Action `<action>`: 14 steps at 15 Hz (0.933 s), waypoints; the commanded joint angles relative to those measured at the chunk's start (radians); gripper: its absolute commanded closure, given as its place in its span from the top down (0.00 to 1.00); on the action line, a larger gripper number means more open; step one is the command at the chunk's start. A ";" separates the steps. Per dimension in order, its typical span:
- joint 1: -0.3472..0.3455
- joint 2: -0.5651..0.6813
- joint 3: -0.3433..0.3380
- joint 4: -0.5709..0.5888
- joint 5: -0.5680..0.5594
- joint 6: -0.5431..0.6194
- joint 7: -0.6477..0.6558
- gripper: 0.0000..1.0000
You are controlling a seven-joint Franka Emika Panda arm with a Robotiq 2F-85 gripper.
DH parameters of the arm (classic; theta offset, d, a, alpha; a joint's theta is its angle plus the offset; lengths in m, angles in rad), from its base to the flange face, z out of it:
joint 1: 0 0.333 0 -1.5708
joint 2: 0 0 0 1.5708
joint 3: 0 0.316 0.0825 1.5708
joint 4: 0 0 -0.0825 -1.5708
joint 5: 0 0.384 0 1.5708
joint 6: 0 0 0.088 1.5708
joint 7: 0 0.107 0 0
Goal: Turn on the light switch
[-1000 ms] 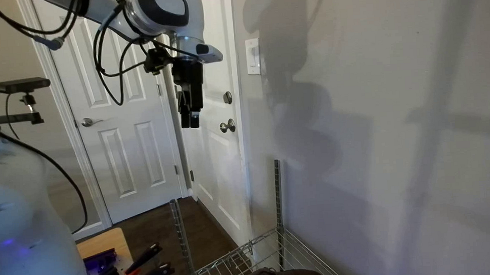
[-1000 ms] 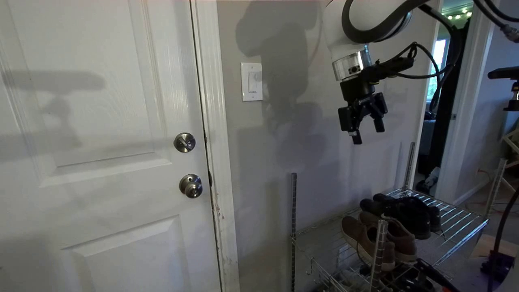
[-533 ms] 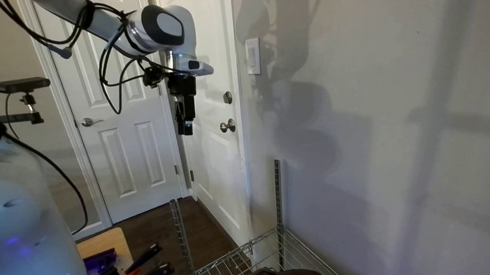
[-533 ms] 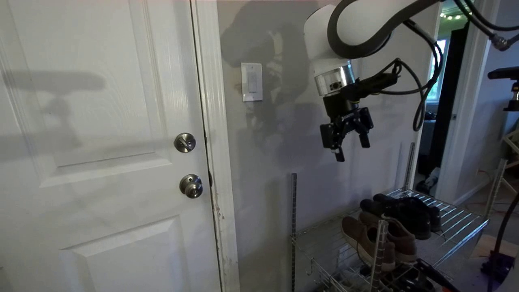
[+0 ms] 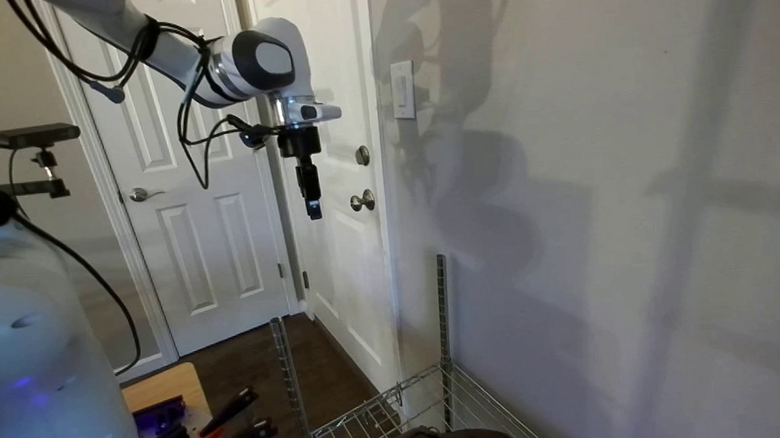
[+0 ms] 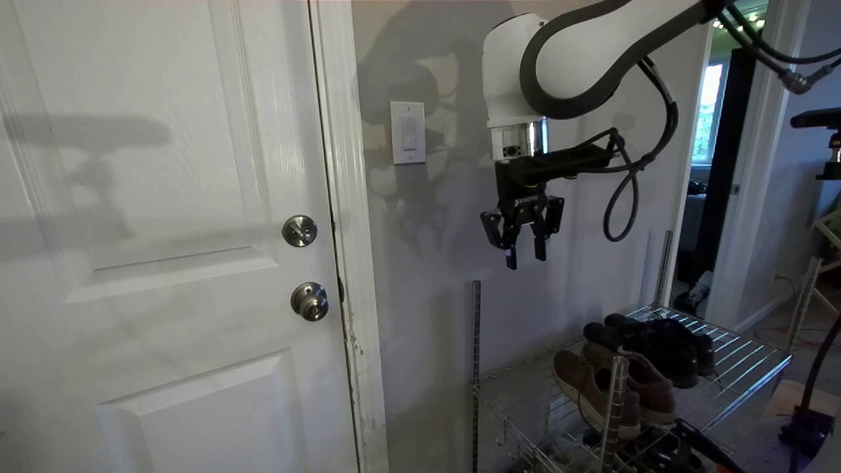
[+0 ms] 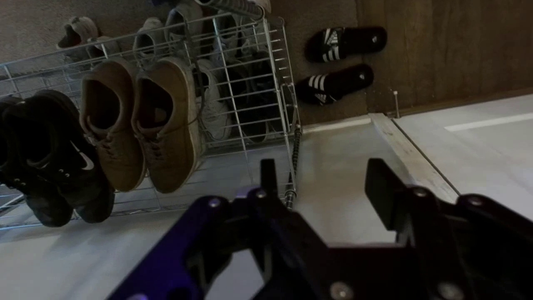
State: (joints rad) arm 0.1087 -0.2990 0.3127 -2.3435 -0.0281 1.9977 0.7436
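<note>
The light switch is a white upright plate with a paddle in its middle, on the grey wall beside the door frame. It shows in both exterior views (image 5: 402, 90) (image 6: 409, 133). My gripper (image 6: 525, 259) hangs pointing down, lower than the switch and to its right in that exterior view, apart from the wall. It shows edge-on in an exterior view (image 5: 314, 213). In the wrist view my gripper (image 7: 320, 166) is open, with nothing between its fingers (image 7: 268, 177). The switch is out of the wrist view.
A round door knob (image 6: 309, 302) and a deadbolt (image 6: 299, 231) are on the white door (image 6: 171, 197). A wire rack (image 6: 742, 394) with upright posts and several shoes (image 7: 166, 125) stands below the gripper against the wall. A camera (image 5: 34, 136) is mounted behind the arm.
My gripper has moved down and, in the exterior view facing the switch, leftward toward the switch's side. It has turned and now hangs straighter down. It stays open; the switch plate has not moved.
</note>
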 commanded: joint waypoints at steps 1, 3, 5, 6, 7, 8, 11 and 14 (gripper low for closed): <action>0.006 -0.042 -0.007 -0.055 -0.023 0.126 0.055 0.27; 0.000 -0.055 0.000 -0.082 -0.055 0.218 0.074 0.15; -0.010 -0.068 0.010 -0.114 -0.109 0.327 0.107 0.06; -0.017 -0.072 0.017 -0.129 -0.147 0.383 0.127 0.04; -0.025 -0.075 0.023 -0.141 -0.184 0.429 0.144 0.02; -0.034 -0.077 0.031 -0.153 -0.224 0.478 0.166 0.00; -0.072 -0.085 0.063 -0.177 -0.336 0.599 0.245 0.04; -0.149 -0.097 0.125 -0.184 -0.498 0.715 0.382 0.06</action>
State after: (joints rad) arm 0.0358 -0.3547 0.3739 -2.4925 -0.3972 2.6130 1.0025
